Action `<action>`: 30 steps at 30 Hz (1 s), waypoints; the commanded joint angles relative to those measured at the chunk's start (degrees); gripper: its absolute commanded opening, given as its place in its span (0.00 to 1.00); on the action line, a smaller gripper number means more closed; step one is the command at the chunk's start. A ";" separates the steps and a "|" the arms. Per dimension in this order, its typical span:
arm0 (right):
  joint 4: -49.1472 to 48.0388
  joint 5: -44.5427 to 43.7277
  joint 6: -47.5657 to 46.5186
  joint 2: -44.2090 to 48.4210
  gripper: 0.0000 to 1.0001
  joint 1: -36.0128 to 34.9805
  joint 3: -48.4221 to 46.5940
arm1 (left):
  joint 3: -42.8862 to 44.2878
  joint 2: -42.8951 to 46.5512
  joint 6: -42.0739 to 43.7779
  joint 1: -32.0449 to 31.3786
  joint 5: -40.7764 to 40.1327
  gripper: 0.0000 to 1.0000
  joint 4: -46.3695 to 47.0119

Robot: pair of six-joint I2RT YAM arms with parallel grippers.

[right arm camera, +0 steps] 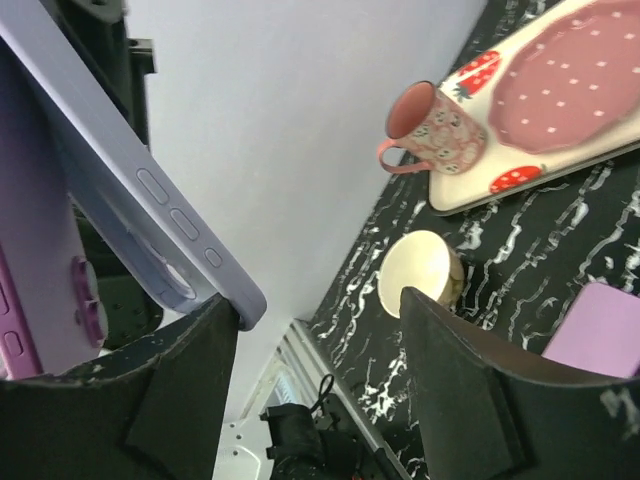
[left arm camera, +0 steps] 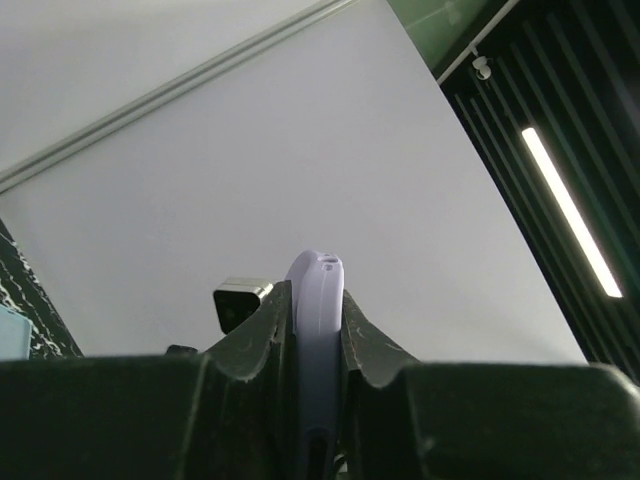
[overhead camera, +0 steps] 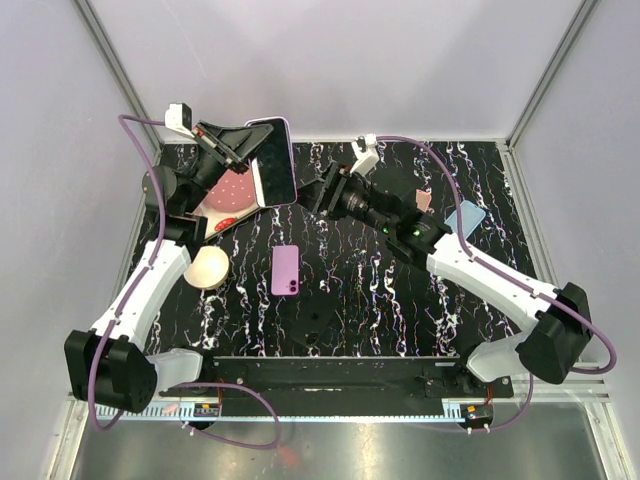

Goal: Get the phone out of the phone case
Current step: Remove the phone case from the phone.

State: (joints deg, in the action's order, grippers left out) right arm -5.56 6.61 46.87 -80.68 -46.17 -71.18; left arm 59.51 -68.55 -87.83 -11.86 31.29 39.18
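Note:
My left gripper is raised at the back left and is shut on a lavender phone case, held on edge with the phone's dark screen facing the top camera. In the left wrist view the case stands clamped between the two fingers of the left gripper. My right gripper is open just right of the case's lower corner. In the right wrist view the case with its side buttons runs down to the left finger, whether touching I cannot tell. Nothing is between the right gripper's fingers.
A purple phone or case lies flat mid-table, also in the right wrist view. A tan bowl, a strawberry tray with a pink plate and a pink cup stand left. A light blue phone lies right.

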 commanded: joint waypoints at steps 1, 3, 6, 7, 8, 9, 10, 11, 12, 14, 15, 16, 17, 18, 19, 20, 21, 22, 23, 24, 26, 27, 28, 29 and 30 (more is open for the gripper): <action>-15.96 4.72 2.96 -0.88 0.71 3.02 3.94 | 0.09 2.55 -11.92 -2.73 5.53 0.00 10.48; -16.50 5.60 2.26 -0.96 0.70 3.19 3.50 | -0.70 1.58 -12.53 -3.26 5.80 0.00 11.52; -17.90 7.71 1.73 -1.75 0.70 3.72 2.36 | -1.93 0.88 -12.72 -4.13 6.76 0.00 11.80; -19.56 8.24 1.82 -2.02 0.70 3.98 2.36 | -2.46 0.70 -12.71 -4.31 7.03 0.00 11.80; -20.62 8.94 1.99 -2.28 0.70 4.42 2.45 | -3.68 0.79 -12.71 -4.40 7.29 0.00 11.80; -21.85 10.34 2.69 -2.37 0.70 4.60 2.53 | -4.48 0.79 -12.89 -4.40 7.47 0.00 12.41; -23.51 11.13 2.96 -2.81 0.70 5.30 2.27 | -5.18 0.70 -13.33 -4.32 7.91 0.00 13.20; -23.96 11.75 3.05 -3.25 0.70 5.65 1.92 | -5.97 0.18 -13.94 -4.40 8.43 0.00 13.99; -24.93 13.67 3.83 -3.60 0.70 5.92 1.75 | -6.33 -0.09 -14.03 -4.49 8.87 0.00 14.52; -28.44 15.00 5.41 -5.00 0.68 7.32 2.18 | -7.81 -0.44 -13.68 -4.58 9.49 0.00 14.52; -30.28 16.66 7.95 -5.53 0.66 7.93 2.70 | -8.26 -0.70 -13.33 -4.49 9.58 0.00 14.61; -34.65 17.20 9.62 -6.49 0.63 8.64 4.71 | -8.61 -1.05 -13.07 -4.49 10.19 0.00 14.70; -37.13 17.90 11.56 -7.02 0.60 10.30 5.95 | -8.79 -2.53 -12.46 -4.49 10.98 0.00 15.31; -39.50 19.04 14.97 -7.38 0.56 11.01 7.09 | -9.05 -3.59 -12.36 -4.84 12.55 0.00 17.58; -43.18 19.40 16.39 -8.16 0.48 11.89 9.72 | -10.10 -4.73 -12.62 -5.02 13.18 0.00 19.51; -44.52 19.40 17.37 -8.26 0.41 12.94 11.13 | -10.55 -6.92 -12.28 -5.37 13.79 0.00 21.36; -45.32 18.88 18.25 -8.17 0.35 13.30 12.37 | -10.99 -8.07 -11.75 -5.54 14.84 0.00 22.94; -46.02 18.62 18.34 -7.82 0.29 13.65 14.81 | -12.12 -10.70 -10.88 -5.89 15.12 0.00 24.00; -45.94 18.35 18.26 -7.65 0.16 13.83 15.88 | -12.83 -12.20 -10.70 -6.77 15.29 0.00 26.89; -46.29 17.83 18.25 -7.47 0.11 14.09 16.94 | -13.27 -13.96 -10.69 -7.30 15.64 0.00 28.39; -46.21 17.91 18.52 -7.64 0.00 14.44 19.32 | -14.85 -20.10 -13.14 -8.96 15.30 0.00 37.30; -46.64 17.74 19.04 -7.91 0.00 14.88 20.02 | -15.12 -22.48 -14.63 -9.41 15.03 0.00 41.20; -46.91 17.73 19.57 -8.00 0.00 15.23 21.59 | -15.29 -27.37 -18.04 -9.76 14.68 0.00 45.07; -47.34 17.73 20.53 -8.08 0.00 15.50 22.30 | -15.12 -29.68 -19.64 -10.29 14.24 0.00 51.46; -47.78 17.82 20.97 -8.43 0.00 16.02 22.92 | -14.77 -31.88 -20.96 -10.47 13.98 0.00 53.79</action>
State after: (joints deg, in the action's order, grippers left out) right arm -45.60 28.64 64.90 -88.51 -31.97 -49.23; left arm 45.15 -93.19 -99.94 -18.46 37.17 64.38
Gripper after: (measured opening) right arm 0.122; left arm 0.179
